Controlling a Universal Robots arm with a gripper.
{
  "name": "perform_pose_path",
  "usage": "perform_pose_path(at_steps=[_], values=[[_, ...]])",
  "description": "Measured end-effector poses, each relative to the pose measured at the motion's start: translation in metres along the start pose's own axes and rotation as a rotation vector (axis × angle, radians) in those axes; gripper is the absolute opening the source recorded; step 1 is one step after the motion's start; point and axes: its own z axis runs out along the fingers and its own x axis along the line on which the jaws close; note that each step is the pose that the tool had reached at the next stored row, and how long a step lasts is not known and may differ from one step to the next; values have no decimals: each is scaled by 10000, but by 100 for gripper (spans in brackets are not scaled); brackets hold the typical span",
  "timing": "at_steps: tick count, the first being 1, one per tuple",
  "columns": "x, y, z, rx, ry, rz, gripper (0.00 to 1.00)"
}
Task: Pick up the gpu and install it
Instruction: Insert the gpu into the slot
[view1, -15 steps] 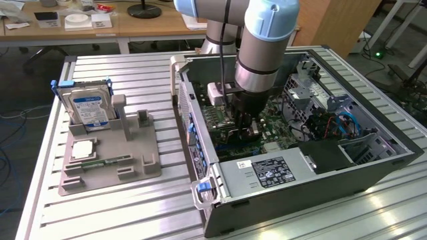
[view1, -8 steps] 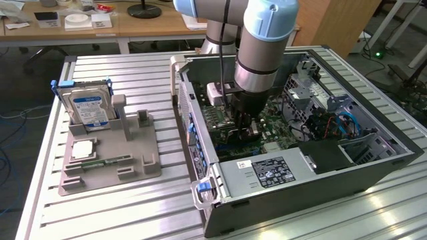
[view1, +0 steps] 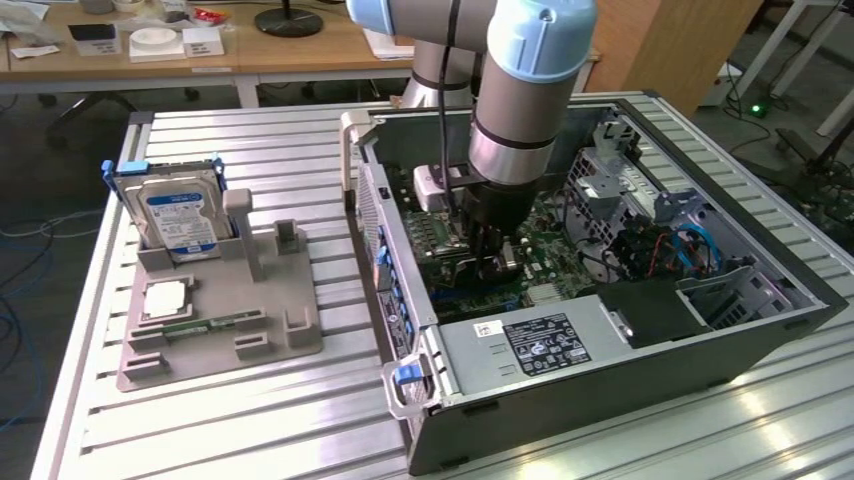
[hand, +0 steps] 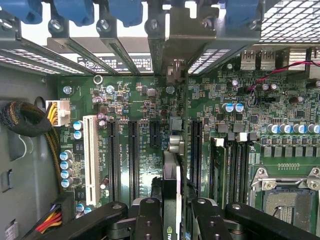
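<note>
The gpu (hand: 172, 170) is seen edge-on in the wrist view, a thin dark card standing upright over the green motherboard (hand: 135, 100). Its silvery bracket (hand: 180, 45) reaches up to the rear slot openings under the blue latches (hand: 77, 10). My gripper (hand: 176, 222) is shut on the card, one black finger (hand: 147, 220) on each side. In the exterior view the gripper (view1: 494, 262) hangs deep inside the open computer case (view1: 587, 345), low over the motherboard (view1: 547, 250). Whether the card sits in a slot I cannot tell.
Black expansion slots (hand: 133, 155) and a white slot (hand: 91, 155) lie beside the card. A cable bundle (hand: 22, 120) runs along the case wall. Outside the case, a grey holder (view1: 287, 345) carries the blue-labelled hard drive (view1: 180, 220), a processor (view1: 163, 298) and a green memory stick (view1: 207, 325).
</note>
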Motion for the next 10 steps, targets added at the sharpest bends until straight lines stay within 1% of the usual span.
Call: perform_pose_path(at_steps=[5,8,10], values=[[0,0,24,4,-8,-5,27],[1,3,50,-6,8,-12,27],[2,4,55,-5,7,-13,27]])
